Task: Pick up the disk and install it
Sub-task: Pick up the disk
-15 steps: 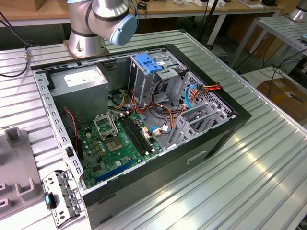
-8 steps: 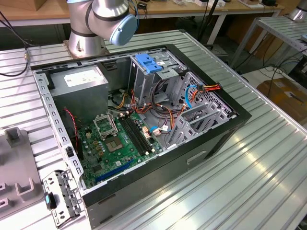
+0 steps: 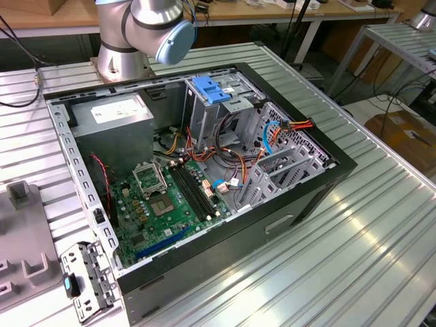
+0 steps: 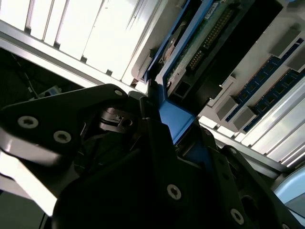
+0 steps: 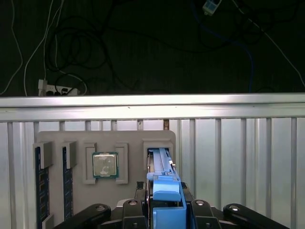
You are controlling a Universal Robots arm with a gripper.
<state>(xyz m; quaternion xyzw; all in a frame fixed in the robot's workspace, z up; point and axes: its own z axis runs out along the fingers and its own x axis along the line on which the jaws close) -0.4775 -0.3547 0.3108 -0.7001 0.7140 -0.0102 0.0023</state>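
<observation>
Exterior view: open PC case [image 3: 272, 218] on ribbed table [image 3: 354, 266], arm [image 3: 146, 27] at its far end.
Second wrist view: gripper [image 4: 174, 121] clenched on disk [image 4: 205, 43] by its blue rail.
First wrist view — disk [image 5: 161, 164] stands edge-on in grey tray [image 5: 133, 140] slot, near CPU [image 5: 105, 165].

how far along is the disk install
Early. Done: nothing installed. The disk stands in its slot on the grey tray, beside the CPU. In hand: the gripper sits around its blue end. Left: it is not in the case yet.
</observation>
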